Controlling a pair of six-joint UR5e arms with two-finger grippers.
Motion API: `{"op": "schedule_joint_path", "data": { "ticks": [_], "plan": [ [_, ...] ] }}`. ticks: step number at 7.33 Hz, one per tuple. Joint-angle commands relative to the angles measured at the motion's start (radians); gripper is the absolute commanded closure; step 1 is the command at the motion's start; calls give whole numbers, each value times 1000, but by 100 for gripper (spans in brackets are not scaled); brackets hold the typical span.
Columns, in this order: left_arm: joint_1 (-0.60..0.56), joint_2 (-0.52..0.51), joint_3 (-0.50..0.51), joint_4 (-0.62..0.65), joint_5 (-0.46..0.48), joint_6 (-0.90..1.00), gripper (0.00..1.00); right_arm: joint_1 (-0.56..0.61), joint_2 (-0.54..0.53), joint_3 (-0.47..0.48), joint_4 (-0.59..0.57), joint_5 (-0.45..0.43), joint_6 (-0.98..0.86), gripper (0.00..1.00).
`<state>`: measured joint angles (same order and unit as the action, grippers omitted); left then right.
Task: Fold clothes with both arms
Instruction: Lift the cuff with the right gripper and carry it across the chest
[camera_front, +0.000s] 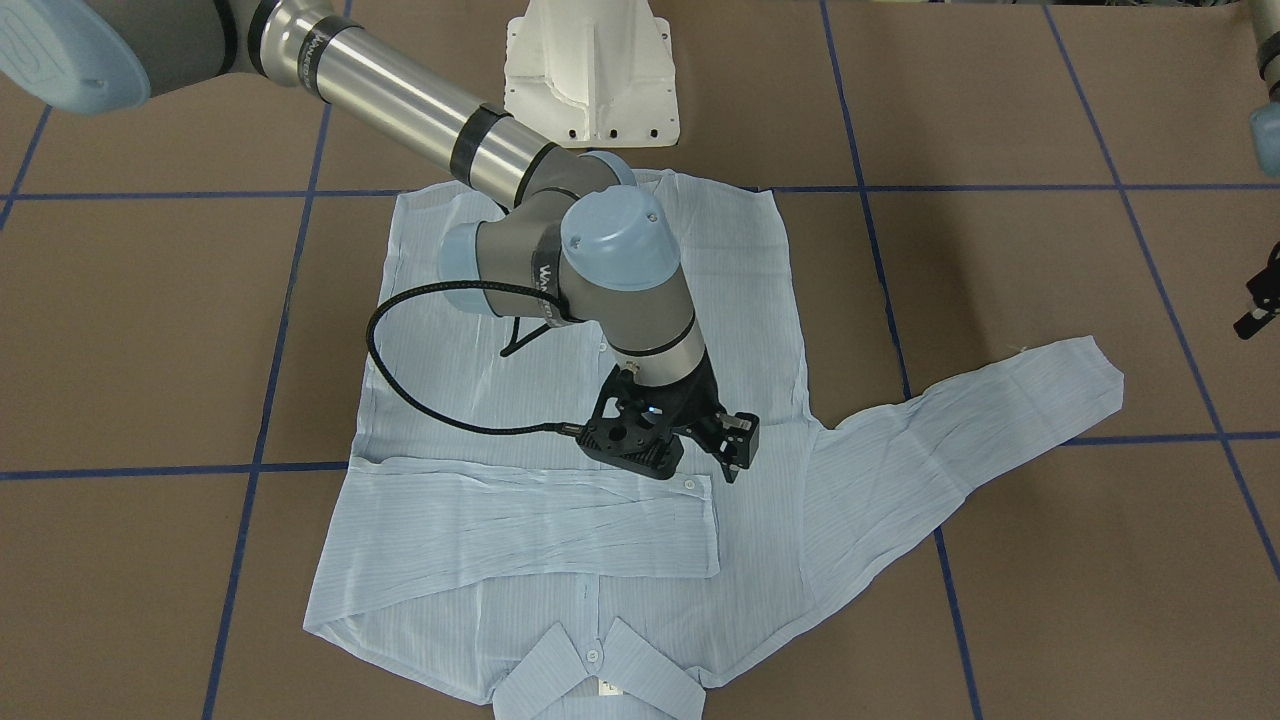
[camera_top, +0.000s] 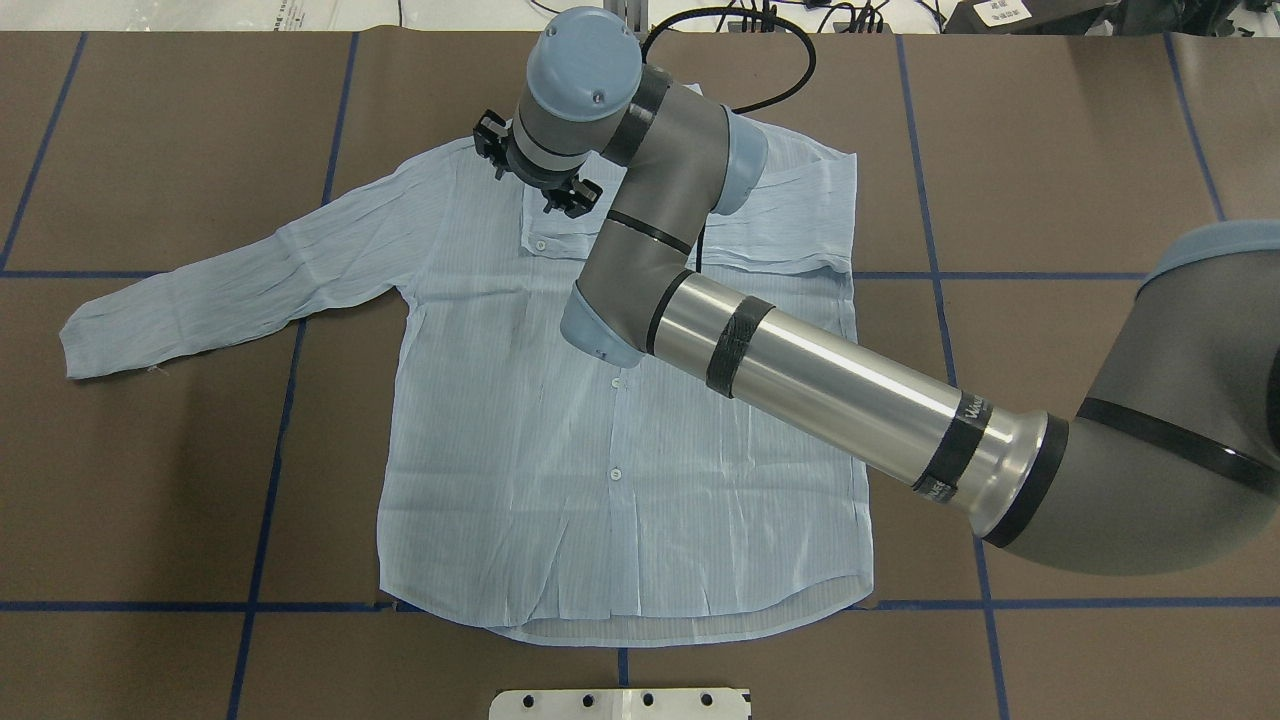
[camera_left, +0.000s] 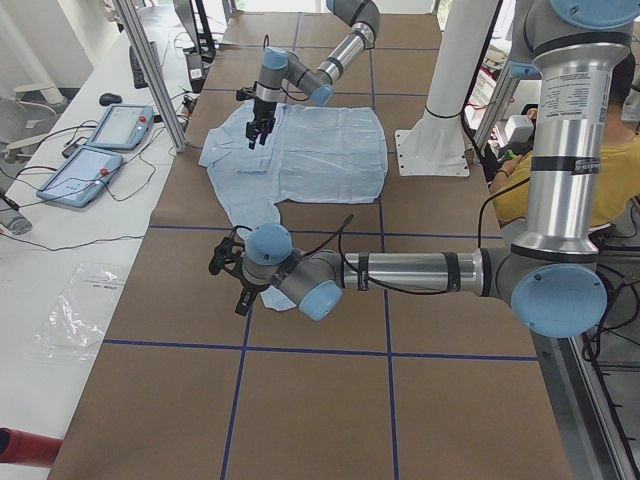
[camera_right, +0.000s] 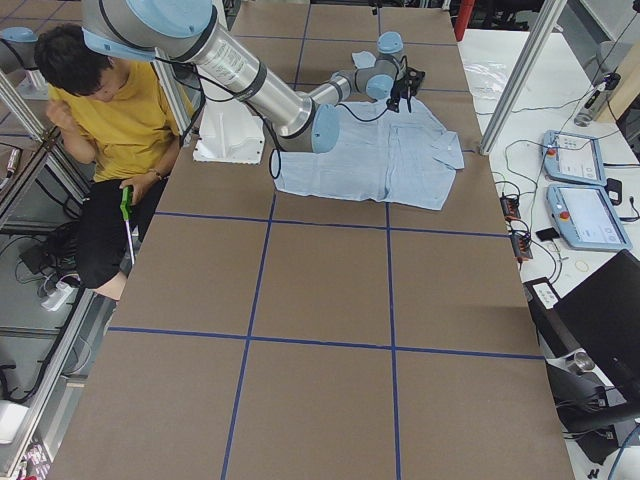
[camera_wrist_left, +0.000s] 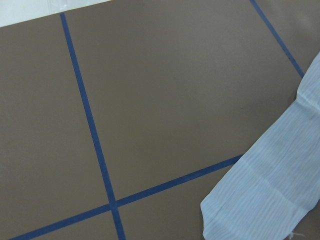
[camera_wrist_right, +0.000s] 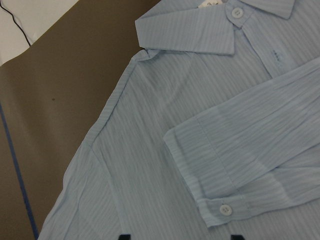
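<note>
One pale blue striped shirt (camera_top: 620, 480) lay flat, front up, on the brown surface (camera_top: 1050, 150), its collar (camera_front: 600, 670) on the side away from me. My right fingers (camera_front: 735, 458) hovered spread wide and empty over the chest, just above the buttoned cuff (camera_wrist_right: 220, 207) of the sleeve (camera_front: 530, 520) folded across it. The other sleeve (camera_top: 250, 270) stretched out flat to my left. My left fingers (camera_front: 1256, 310) hung near its end, off the cloth; they were spread wide.
</note>
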<state>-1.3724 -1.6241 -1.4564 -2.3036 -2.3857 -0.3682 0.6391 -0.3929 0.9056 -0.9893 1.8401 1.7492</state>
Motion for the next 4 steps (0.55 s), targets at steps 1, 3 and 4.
{"op": "schedule_joint_path", "data": {
  "ticks": [1, 3, 4],
  "plan": [
    [128, -80, 76, -5, 11, -180, 0, -22, -29, 91, -15, -7, 32, 0],
    [179, -79, 152, -28, 85, -189, 1, -15, -115, 223, -58, -7, 29, 0],
    [190, -79, 168, -27, 80, -189, 4, -15, -130, 223, -51, -7, 20, 0]
  ]
}}
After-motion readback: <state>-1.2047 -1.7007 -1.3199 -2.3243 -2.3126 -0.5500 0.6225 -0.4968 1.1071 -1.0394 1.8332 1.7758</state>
